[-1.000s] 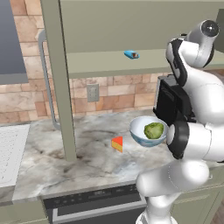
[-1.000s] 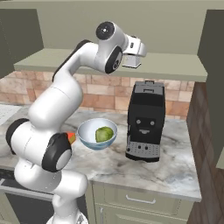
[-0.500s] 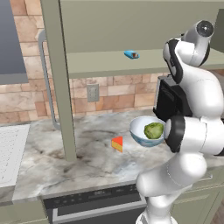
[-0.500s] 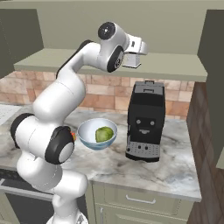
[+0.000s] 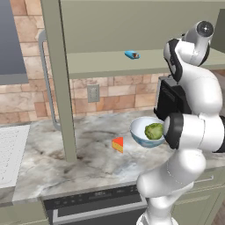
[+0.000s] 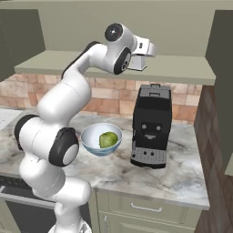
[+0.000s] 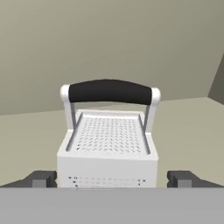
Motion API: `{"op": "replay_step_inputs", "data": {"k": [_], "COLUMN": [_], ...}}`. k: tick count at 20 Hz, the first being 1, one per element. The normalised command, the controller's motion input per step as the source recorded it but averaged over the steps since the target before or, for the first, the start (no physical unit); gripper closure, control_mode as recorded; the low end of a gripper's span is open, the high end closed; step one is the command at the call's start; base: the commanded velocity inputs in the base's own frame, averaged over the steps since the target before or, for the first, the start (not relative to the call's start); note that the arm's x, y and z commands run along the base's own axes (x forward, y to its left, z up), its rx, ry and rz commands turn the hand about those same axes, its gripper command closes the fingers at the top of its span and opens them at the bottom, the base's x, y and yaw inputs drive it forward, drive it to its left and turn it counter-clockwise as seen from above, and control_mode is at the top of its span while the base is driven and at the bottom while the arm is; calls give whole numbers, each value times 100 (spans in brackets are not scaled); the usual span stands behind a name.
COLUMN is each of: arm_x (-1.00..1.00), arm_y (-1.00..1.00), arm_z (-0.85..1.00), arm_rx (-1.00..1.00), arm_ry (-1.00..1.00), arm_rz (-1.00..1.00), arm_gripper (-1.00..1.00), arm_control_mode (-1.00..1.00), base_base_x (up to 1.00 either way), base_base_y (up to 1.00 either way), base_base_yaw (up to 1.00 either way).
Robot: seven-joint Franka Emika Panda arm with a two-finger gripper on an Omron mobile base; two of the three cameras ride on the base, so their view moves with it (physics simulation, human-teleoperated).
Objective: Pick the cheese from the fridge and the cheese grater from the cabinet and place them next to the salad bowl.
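step: grater pickup; cheese (image 5: 117, 144) already on counter, mid-frame in left base view, near salad bowl (image 5: 141, 132)
grater (image 7: 108, 144): centre of hand view, upright on cabinet shelf (image 7: 30, 131)
gripper (image 7: 112, 179): jaws spread, tips flanking grater base, nothing gripped
next: advance slightly, clamp, lift out

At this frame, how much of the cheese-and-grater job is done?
Partly done, by the look of it: the cheese lies on the counter beside the salad bowl. In hand: the gripper is up at the cabinet shelf, open, its fingertips on either side of the upright grater, not yet closed on it. Left: close, lift the grater out, and set it by the bowl.
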Motion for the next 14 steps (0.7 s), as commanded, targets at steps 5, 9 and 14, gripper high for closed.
{"op": "replay_step_inputs", "data": {"k": [5,9,14], "arm_x": [10,7,4], "arm_y": [-2,0,-1], "arm_z": [-7,-8,-4], "arm_rx": [0,0,0], "arm_ry": [0,0,0], "arm_rz": [-1,-1,0], "arm_gripper": [-100,-100,100], "arm_control_mode": [-100,-100,-100], "base_base_x": [0,0,0], "base_base_y": [0,0,0], "base_base_yaw": [0,0,0]}}
